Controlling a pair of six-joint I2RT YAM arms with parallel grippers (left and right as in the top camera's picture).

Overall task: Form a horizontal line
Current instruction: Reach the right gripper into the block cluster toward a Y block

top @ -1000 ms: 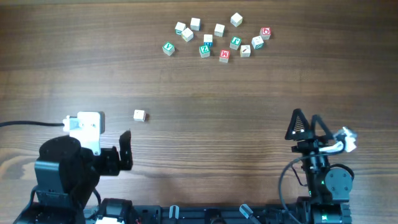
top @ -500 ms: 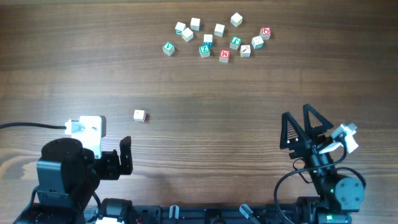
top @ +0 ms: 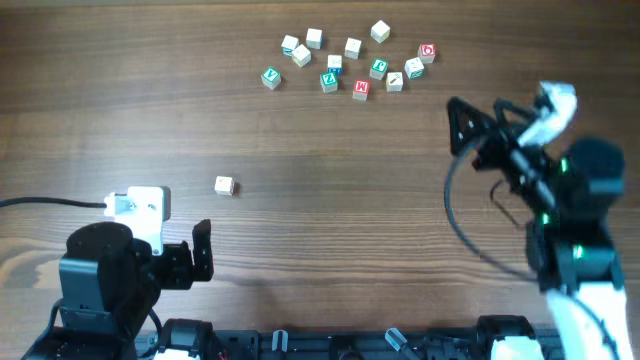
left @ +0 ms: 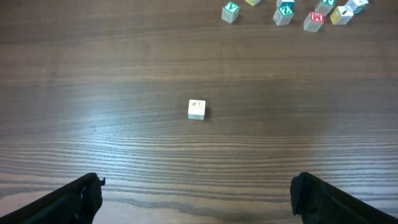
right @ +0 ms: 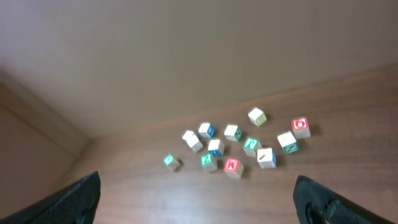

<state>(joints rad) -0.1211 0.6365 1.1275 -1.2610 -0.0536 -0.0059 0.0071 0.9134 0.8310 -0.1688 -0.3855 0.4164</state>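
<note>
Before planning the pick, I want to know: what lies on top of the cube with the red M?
Nothing lies on the red M cube; its lettered top face shows uncovered. It rests on the table; its bottom face is hidden.

I read this as a robotics lab bench: wood-grain counter [top: 300,130], left arm [top: 100,272] and right arm [top: 585,190] mounted at its edge, cable [top: 50,200], plain wall [right: 186,50].

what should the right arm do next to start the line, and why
Probably ease the right gripper down toward the red M cube: its jaws are open and empty, and that cube sits on the cluster's near edge.
</note>
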